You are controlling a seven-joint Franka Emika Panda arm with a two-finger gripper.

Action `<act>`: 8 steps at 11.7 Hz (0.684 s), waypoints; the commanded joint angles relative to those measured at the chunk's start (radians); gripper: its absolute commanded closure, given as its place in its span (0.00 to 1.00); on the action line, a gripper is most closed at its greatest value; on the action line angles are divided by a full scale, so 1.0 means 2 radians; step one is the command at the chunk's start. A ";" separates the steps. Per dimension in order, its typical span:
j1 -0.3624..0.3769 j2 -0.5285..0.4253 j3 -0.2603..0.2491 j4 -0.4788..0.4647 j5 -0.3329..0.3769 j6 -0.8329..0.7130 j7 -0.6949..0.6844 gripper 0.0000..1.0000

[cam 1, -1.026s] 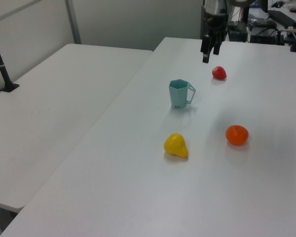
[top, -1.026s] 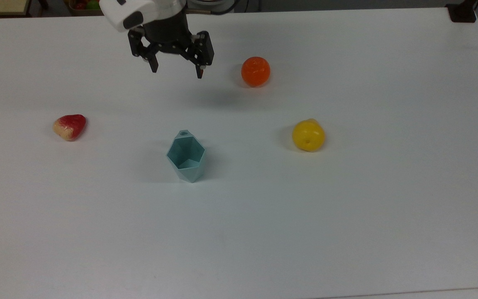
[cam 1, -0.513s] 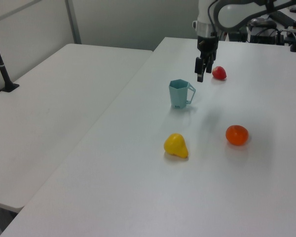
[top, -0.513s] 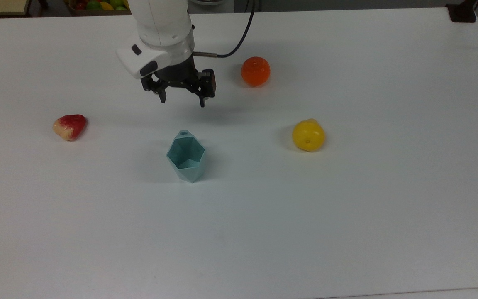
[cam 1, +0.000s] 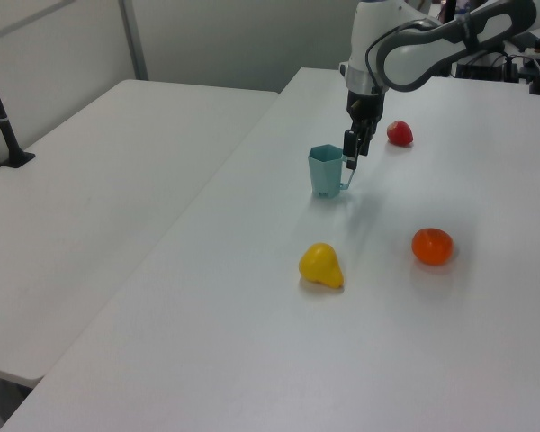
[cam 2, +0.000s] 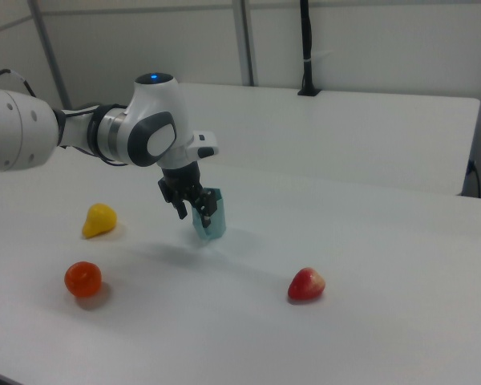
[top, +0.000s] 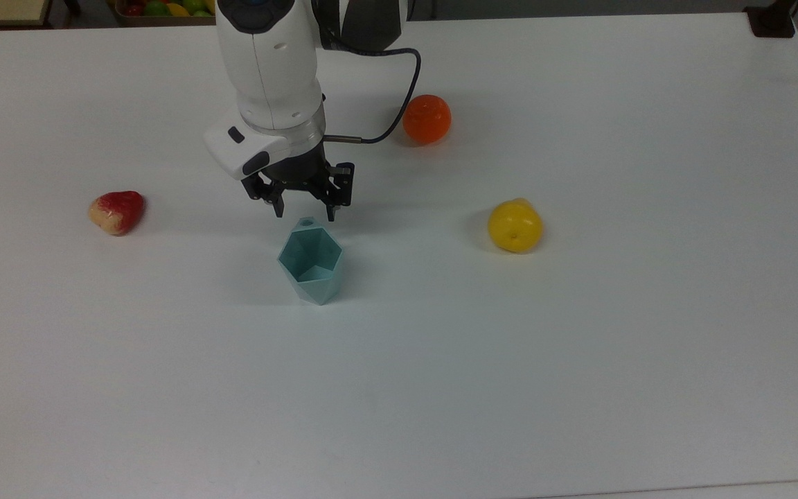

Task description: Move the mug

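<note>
A: One mug [top: 310, 260], pale teal, upright near the middle of the white table [top: 579, 360]. Gripper [top: 306, 211] hangs just above its handle side, jaws apart, nothing held.

B: Contact?

A: None visible from the top view. In the left view the fingers overlap the handle loop, so touching or not, I cannot tell.

B: Handling, your guess?

A: Thin-walled plastic by the look; probably light and stiff, and apt to skid or tip if nudged from the side. Faceted walls look smooth (possibly slippery). I'd take the handle [cam 1: 347, 173], or pinch the rim wall next to it, one finger inside, one outside.

B: Count of the rest?

A: Three toy fruits, one of each: orange fruit [top: 427, 119] beyond the gripper toward the top view's right, yellow fruit [top: 515, 225] well apart on the top view's right, red fruit [top: 116, 211] well apart on the top view's left. One arm.
</note>
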 commanded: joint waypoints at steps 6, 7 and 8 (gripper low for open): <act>0.005 0.013 -0.005 -0.002 -0.016 0.031 -0.012 0.51; 0.005 0.013 -0.005 -0.002 -0.016 0.031 -0.012 0.54; 0.005 0.014 -0.005 -0.001 -0.018 0.033 -0.012 0.56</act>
